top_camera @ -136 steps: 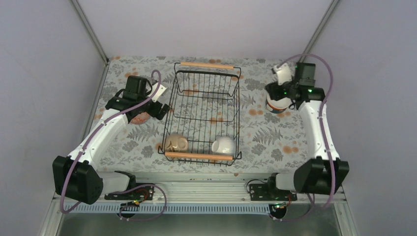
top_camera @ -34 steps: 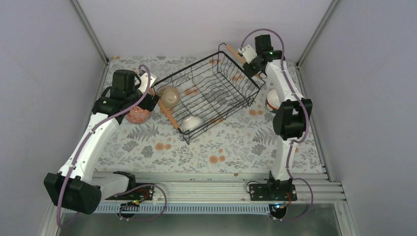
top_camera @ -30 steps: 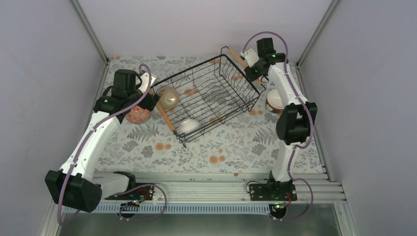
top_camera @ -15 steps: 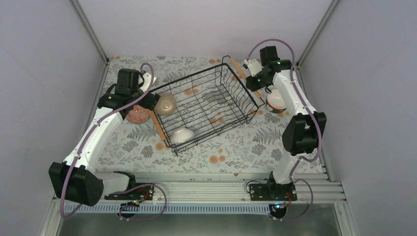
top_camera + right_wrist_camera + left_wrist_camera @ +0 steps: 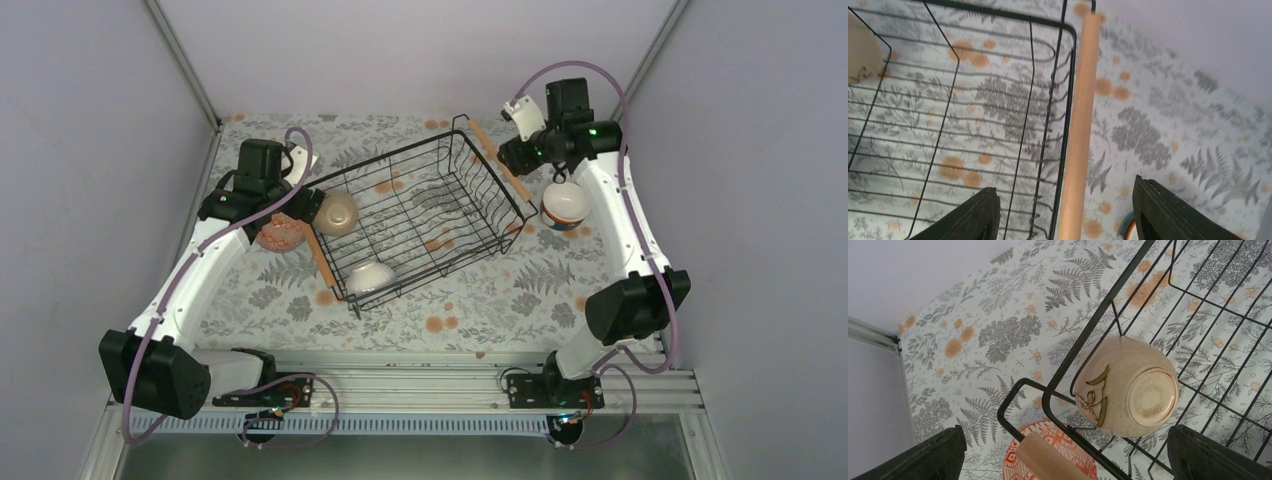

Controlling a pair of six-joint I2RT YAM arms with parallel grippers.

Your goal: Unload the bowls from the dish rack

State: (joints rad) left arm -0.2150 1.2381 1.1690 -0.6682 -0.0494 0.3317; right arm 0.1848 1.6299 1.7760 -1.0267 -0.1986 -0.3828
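While the black wire dish rack (image 5: 440, 215) sits skewed mid-table, you can see its thin rods form a round-cornered basket with a pale, round wooden bar at each end. The beige bowl (image 5: 1128, 390) lies on its side in the rack's 9 o'clock corner, matte, with a painted leaf sprig and a rough foot ring turned up to the left wrist camera. The glossy white bowl (image 5: 370, 276) rests at the rack's 7 o'clock corner. The orange bowl (image 5: 281, 236), lattice-printed, stands on the cloth just outside the rack at 9 o'clock, and a white-lined bowl (image 5: 565, 205) is out at 3 o'clock. The left gripper (image 5: 1063, 440) hangs over the beige bowl, fingers spread wide, holding nothing. The right gripper (image 5: 1065, 200) hovers over the wooden handle (image 5: 1077, 135) at 2 o'clock, fingers parted either side, clear of the wood. Underneath lies a smooth tablecloth (image 5: 480, 290) of grey ferns and orange blooms. Around it are plain pale lilac walls (image 5: 400, 50), metal corner posts (image 5: 185, 65) and a ribbed aluminium rail (image 5: 400, 385) at 6 o'clock.
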